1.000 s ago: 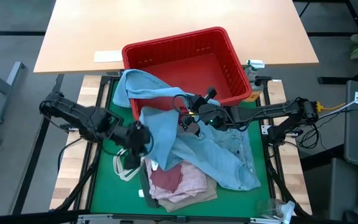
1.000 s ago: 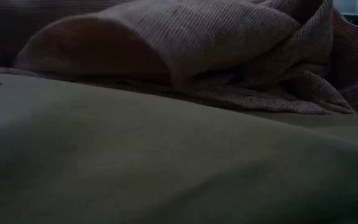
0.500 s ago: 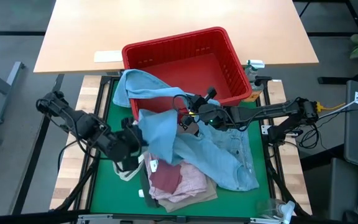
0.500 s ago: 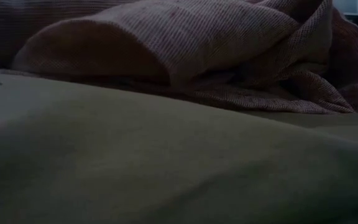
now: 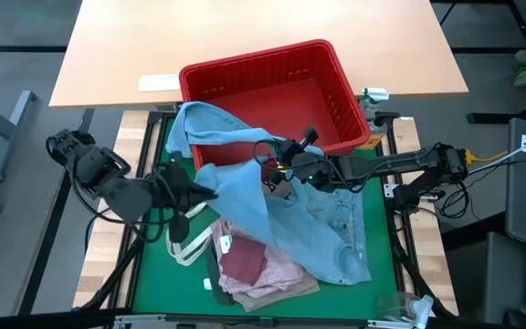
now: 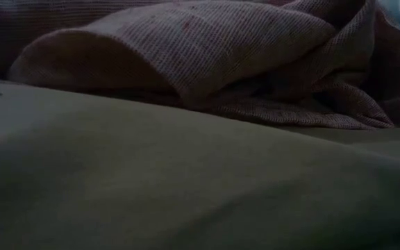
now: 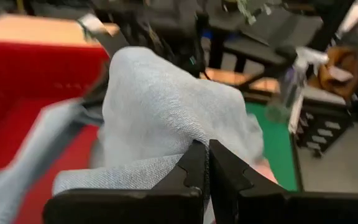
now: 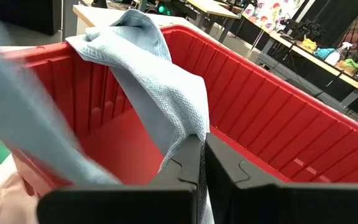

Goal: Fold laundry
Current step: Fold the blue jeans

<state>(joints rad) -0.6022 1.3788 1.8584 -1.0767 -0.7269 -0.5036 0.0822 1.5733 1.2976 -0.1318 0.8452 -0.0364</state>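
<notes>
Green matting covers the desk. At six o'clock the pink top lies unfolded. Centre — both jaws, left gripper and right gripper, pinch the jeans, one leg trailing at twelve into the red basket. Folding has barely started.

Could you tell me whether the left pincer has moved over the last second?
Yes. The left pincer, shut on the light blue jeans, has moved up and closer to the red basket.
</notes>
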